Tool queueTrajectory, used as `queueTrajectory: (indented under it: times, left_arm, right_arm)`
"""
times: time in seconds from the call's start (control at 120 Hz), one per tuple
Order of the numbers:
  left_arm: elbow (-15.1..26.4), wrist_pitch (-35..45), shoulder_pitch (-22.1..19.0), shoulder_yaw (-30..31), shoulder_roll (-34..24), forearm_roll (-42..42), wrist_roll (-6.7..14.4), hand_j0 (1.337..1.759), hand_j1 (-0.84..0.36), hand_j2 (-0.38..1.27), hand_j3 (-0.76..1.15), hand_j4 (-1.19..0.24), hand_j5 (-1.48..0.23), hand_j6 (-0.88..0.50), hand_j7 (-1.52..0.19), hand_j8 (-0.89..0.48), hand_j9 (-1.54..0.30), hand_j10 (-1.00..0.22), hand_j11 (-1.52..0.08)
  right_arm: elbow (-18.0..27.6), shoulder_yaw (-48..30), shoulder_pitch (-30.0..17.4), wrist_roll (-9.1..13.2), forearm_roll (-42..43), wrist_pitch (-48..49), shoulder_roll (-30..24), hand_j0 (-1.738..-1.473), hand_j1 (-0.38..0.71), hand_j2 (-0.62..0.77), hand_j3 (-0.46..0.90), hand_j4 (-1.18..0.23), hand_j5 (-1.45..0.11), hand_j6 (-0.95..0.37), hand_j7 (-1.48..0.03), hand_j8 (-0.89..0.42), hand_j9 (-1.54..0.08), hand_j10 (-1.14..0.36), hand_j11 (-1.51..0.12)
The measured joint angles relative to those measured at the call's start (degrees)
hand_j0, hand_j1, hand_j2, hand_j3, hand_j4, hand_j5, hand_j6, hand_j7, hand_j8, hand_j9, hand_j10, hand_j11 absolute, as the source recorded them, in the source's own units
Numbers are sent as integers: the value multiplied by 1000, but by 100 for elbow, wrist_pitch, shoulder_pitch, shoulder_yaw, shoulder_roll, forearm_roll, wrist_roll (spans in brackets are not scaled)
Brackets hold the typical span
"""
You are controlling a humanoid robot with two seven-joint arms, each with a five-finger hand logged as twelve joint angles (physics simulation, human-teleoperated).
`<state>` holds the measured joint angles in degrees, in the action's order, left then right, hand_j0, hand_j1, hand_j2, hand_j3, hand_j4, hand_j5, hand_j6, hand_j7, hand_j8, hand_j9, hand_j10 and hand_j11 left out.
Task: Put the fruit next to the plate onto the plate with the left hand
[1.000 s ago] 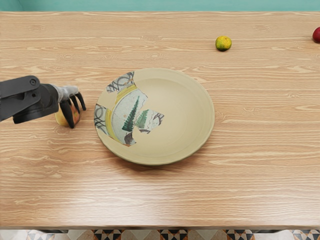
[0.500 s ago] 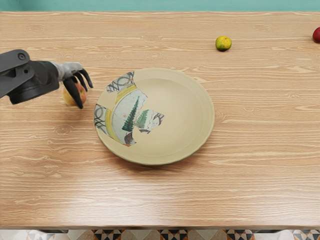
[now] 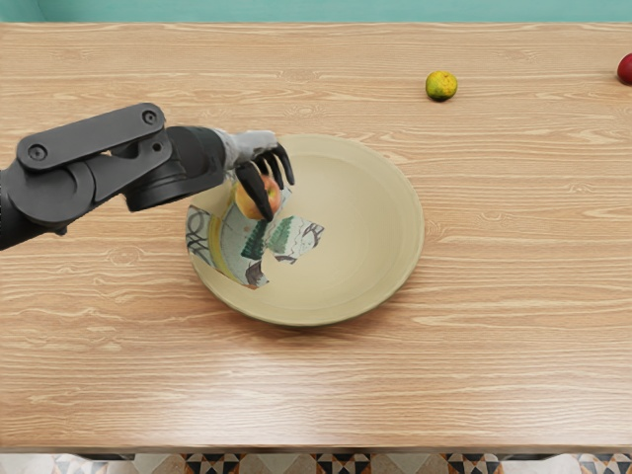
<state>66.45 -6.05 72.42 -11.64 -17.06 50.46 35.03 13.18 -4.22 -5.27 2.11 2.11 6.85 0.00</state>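
A wooden table [image 3: 316,375] is seen from above at a slant, with a strip of teal wall [image 3: 296,10] along the far edge and patterned floor tiles [image 3: 296,462] along the near edge. A large, shallow, cream-coloured plate [image 3: 365,227] is set near the middle of the table. Its left part is painted with green trees and with yellow and grey bands.

A dark, jointed arm [image 3: 94,168] is stretched in from the picture's left edge towards the plate. At its end, the left hand [image 3: 255,158] is held over the plate's rim at about ten o'clock. Its black fingers [image 3: 283,166] are curled down around a small, round, yellow and red fruit [image 3: 270,190], which is gripped from above. The fruit is held inside the plate's outline, over the painted area between nine and ten o'clock of the plate's centre. Whether it touches the plate's surface or is held just above it cannot be told.

Two other fruits are seen well apart from the plate. A small green and yellow fruit [image 3: 441,85] lies on the table at about one o'clock from the plate. A red fruit [image 3: 626,68] is cut off by the picture's right edge, at about two o'clock. The right arm is not shown.
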Motion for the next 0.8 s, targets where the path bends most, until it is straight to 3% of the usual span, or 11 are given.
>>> queueTrajectory:
  times: [0.042, 0.233, 0.342, 0.433, 0.475, 0.542, 0.733, 0.8]
  left_arm:
    - [0, 5, 0, 35, 1, 7, -1, 1656, -218, 292, 0, -594, -824, -548, -823, -398, -814, -395, -798]
    - [1, -293, 179, -142, -77, -121, -3, 1657, 111, 118, 0, -247, -341, -230, -340, -171, -337, -169, -331]
    - [1, -1761, 118, -1047, -947, -1157, -3, 1658, 204, 71, 0, -151, -207, -140, -206, -106, -204, -105, -201]
    - [-5, -2425, 28, -1555, -1694, -2405, -3, 1658, 254, 46, 0, -99, -135, -93, -135, -71, -133, -70, -131]
    - [-21, -2581, -107, -1674, -2101, -3113, -3, 1658, 271, 38, 0, -81, -111, -76, -110, -58, -109, -57, -107]
    - [-36, -2730, -534, -1792, -2197, -3936, -3, 1658, 293, 27, 0, -59, -80, -55, -80, -42, -79, -41, -78]
    - [-80, -2871, -1438, -1901, -3096, -5191, -3, 1658, 327, 11, 0, -23, -32, -22, -31, -17, -31, -16, -31]
    - [-284, -2885, -1767, -1913, -3231, -5725, -3, 1658, 333, 8, 0, -17, -23, -16, -23, -12, -22, -12, -22]
  right_arm:
    - [0, 0, 0, 0, 0, 0, 0, -1658, -331, -3, 0, -15, -19, -15, -20, -15, -20, -15, -20]
    - [0, 0, 1, 0, 0, 0, 0, -1658, -331, -3, 0, -15, -19, -15, -20, -15, -20, -15, -20]
    - [0, 0, 0, 0, 0, 0, 0, -1658, -331, -3, 0, -15, -20, -15, -20, -15, -20, -15, -20]
    - [0, 0, 1, 0, 0, 0, 0, -1658, -331, -3, 0, -15, -20, -15, -20, -15, -20, -15, -20]
    - [0, 0, 1, 0, 0, 0, 0, -1658, -331, -3, 0, -15, -20, -15, -20, -15, -20, -15, -20]
    - [0, 0, 0, 0, 0, 0, 0, -1658, -331, -3, 0, -15, -19, -15, -20, -15, -20, -15, -20]
    - [0, 0, 3, 0, 0, 0, 0, -1658, -331, -3, 0, -15, -20, -15, -20, -15, -20, -15, -20]
    - [0, 0, 3, 0, 0, 0, 0, -1658, -331, -3, 0, -15, -20, -15, -20, -15, -20, -15, -20]
